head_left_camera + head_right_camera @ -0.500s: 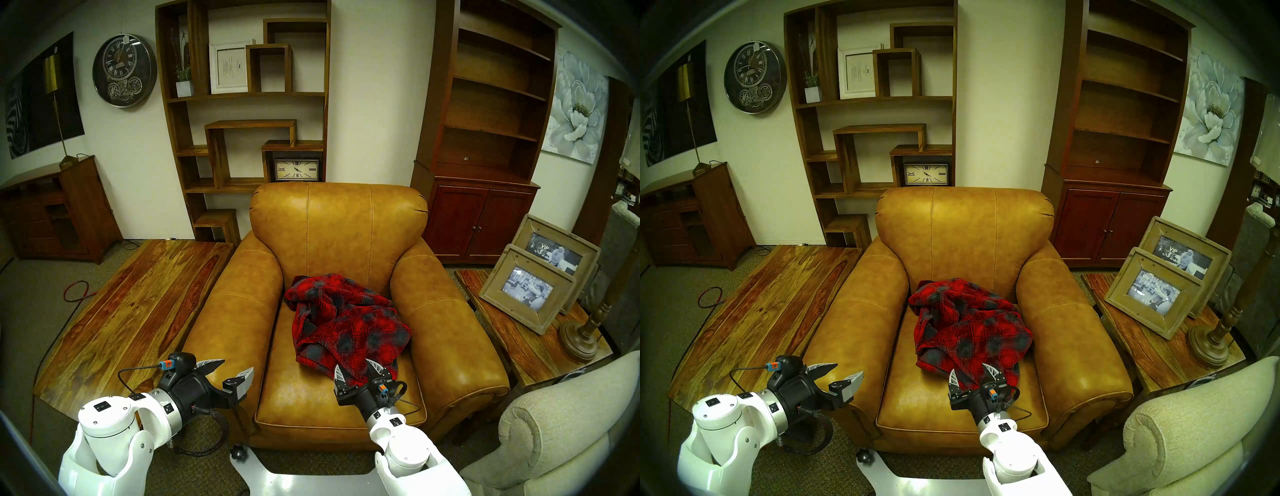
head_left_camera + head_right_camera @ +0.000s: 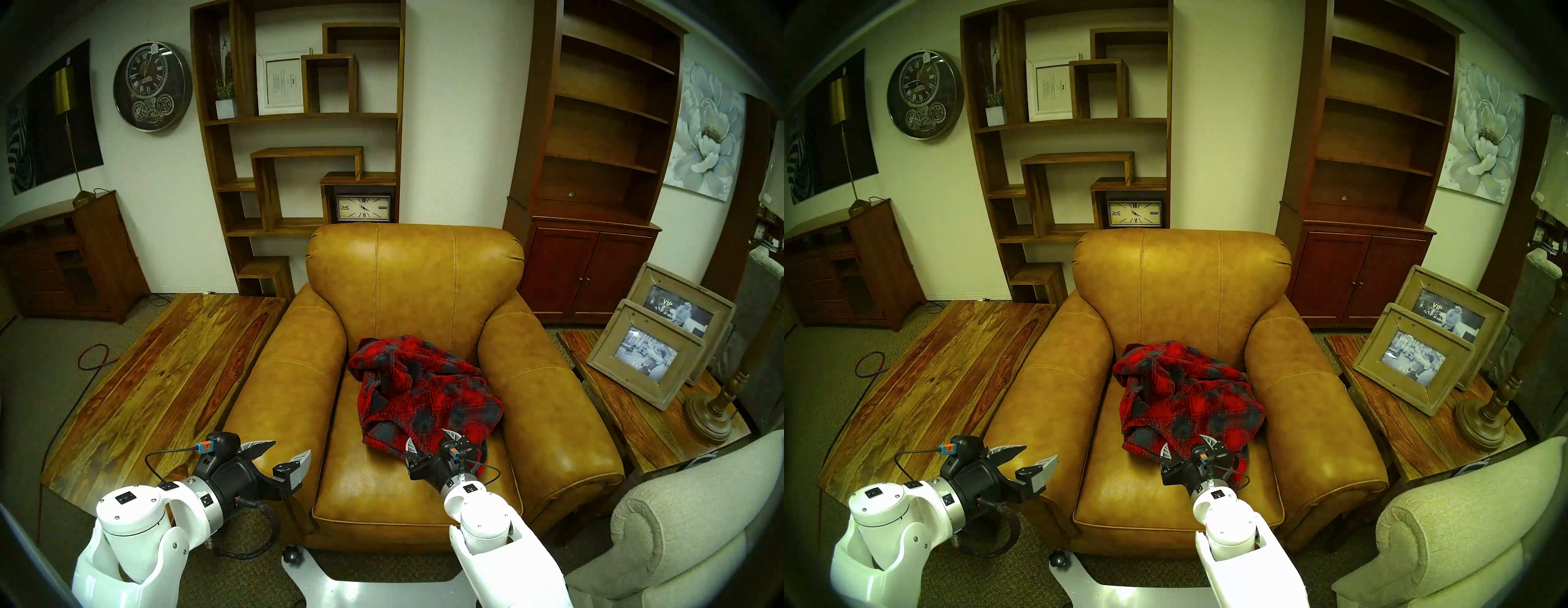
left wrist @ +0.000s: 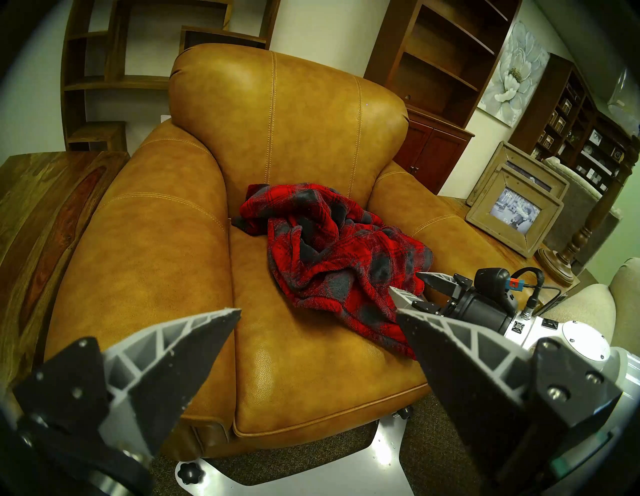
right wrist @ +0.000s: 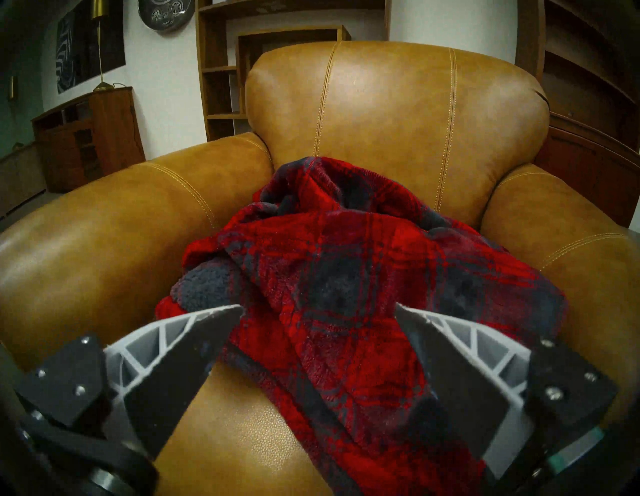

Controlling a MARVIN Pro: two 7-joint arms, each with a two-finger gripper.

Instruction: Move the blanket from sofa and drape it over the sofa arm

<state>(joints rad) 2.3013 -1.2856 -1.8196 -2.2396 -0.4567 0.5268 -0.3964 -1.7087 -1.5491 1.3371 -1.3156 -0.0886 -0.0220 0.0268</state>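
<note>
blanket (image 2: 428, 399) bunched on sofa (image 2: 415, 280) seat | right end effector (image 2: 429, 441) spread over it | left end effector (image 2: 283, 453) spread | wood shelves (image 2: 297, 127) behind

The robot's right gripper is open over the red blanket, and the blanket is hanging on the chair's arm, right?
Not quite. The right gripper is open over the blanket, but the blanket isn't on the chair's arm. It lies crumpled on the seat, as the head view shows.

Counts — one blanket (image 2: 424, 403), one armchair (image 2: 415, 276), two picture frames (image 2: 649, 354) on the side table, two clocks (image 2: 152, 88).
</note>
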